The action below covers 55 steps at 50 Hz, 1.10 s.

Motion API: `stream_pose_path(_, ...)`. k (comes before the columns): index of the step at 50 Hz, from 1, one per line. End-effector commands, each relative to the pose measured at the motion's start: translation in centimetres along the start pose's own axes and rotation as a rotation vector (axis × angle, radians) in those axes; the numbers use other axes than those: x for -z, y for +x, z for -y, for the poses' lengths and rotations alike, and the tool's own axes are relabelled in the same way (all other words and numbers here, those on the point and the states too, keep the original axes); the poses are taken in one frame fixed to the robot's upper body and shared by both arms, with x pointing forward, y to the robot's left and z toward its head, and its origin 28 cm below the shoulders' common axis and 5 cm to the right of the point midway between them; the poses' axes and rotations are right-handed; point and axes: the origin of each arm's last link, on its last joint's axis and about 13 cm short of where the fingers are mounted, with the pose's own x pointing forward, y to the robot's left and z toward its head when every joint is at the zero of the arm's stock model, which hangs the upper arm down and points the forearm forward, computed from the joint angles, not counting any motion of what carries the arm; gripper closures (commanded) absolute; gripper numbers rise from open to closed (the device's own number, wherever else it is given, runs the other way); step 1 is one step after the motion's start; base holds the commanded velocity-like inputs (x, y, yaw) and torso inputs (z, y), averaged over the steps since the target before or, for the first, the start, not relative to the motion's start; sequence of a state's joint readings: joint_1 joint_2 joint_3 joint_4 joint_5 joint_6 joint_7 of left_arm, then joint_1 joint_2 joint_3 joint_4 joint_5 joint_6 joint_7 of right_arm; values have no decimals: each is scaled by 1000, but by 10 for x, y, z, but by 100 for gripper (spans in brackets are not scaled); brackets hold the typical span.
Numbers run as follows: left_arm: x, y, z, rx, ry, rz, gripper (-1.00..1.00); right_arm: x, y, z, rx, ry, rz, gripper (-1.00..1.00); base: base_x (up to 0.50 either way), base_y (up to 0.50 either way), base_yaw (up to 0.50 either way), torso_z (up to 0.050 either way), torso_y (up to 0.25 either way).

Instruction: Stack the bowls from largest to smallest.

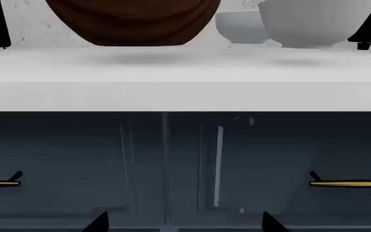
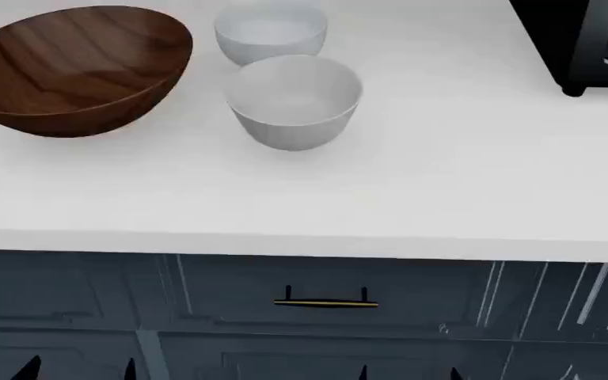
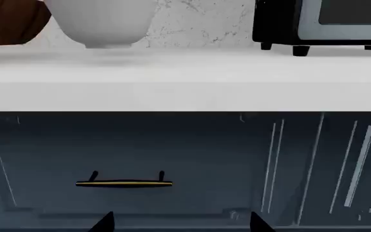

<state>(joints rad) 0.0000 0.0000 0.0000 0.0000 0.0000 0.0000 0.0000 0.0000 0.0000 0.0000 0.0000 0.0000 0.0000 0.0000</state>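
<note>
Three bowls stand on the white counter (image 2: 442,182). The large dark-brown wood-grain bowl (image 2: 77,67) is at the far left, also in the left wrist view (image 1: 134,21). The mid-sized deep white bowl (image 2: 294,99) stands nearest the front edge, close to the smaller white one. The smaller white bowl (image 2: 270,32) sits behind it. My left gripper (image 2: 80,369) and right gripper (image 2: 408,372) hang below the counter edge in front of the cabinet. Both are open and hold nothing. Only their dark fingertips show in the wrist views (image 1: 184,223) (image 3: 180,223).
A black oven (image 2: 579,43) stands at the back right of the counter. Dark blue cabinet fronts with a brass handle (image 2: 325,302) run under the counter's front edge. A marbled wall backs the counter.
</note>
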Motion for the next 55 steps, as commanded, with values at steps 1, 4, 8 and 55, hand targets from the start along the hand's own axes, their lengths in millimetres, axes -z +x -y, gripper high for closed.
stream_pose_path(1,-1,0,0,0,0,0,-100,-1,-1,0,0,0,0,-100,0,0,0,0,0)
stream_pose_path(4,-3,-1,0,4,-26,25,-100,-2,-1,-1,9,-6,13,-100,0,0,0,0,0)
stream_pose_path(8,-2,-1,0,13,-33,22,-100,-2,0,0,22,-6,29,-100,0,0,0,0,0)
stream_pose_path(55,-156,-30,-17,65,-138,52,-100,-137,-31,19,7,-116,95,-100,0,0,0,0,0)
